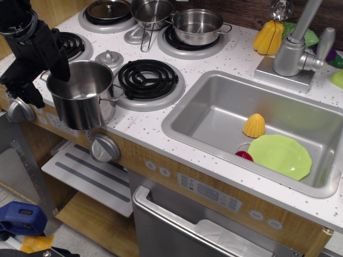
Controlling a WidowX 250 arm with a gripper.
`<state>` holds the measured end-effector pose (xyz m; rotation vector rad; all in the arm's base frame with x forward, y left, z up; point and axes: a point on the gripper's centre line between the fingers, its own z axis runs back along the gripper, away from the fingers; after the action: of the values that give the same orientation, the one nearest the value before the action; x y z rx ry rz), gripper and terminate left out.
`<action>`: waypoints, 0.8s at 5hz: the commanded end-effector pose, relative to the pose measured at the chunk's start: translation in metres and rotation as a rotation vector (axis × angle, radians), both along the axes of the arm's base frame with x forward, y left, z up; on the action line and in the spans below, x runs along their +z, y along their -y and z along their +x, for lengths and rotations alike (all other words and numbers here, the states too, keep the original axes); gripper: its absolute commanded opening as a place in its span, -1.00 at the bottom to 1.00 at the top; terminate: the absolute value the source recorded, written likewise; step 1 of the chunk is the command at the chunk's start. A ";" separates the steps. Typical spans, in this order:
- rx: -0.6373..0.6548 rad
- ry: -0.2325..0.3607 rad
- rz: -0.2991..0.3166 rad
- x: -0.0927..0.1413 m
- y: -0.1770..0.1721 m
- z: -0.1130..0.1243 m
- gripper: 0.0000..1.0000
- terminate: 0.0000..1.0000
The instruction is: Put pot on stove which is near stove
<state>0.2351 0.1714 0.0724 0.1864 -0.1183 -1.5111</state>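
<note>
- One desk (161, 126), white and speckled, carries everything.
- One sink (214, 115) at 3 o'clock holds one green plate (280, 155), one yellow corn piece (254, 126) and one red item (244, 156), partly hidden.
- One black arm with its claw (53, 72) open at 9 o'clock is at the rim of the pot (83, 96); one finger reaches inside.
- The pot sits at the desk's front edge, overhanging it, just beside the stove (148, 81), at its 8 o'clock.
- Four burners in all; three pots counted.
- One shorter pot (197, 25) and one small saucepan (152, 12) stand at 12 o'clock.
</note>
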 end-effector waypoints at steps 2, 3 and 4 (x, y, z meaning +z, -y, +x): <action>-0.049 0.034 -0.031 -0.013 -0.006 0.005 1.00 -1.00; -0.071 0.052 -0.053 -0.021 -0.011 0.007 1.00 -1.00; -0.080 0.056 -0.090 -0.028 -0.015 0.010 -1.00 -1.00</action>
<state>0.2434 0.1770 0.0328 0.1053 -0.2456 -1.5784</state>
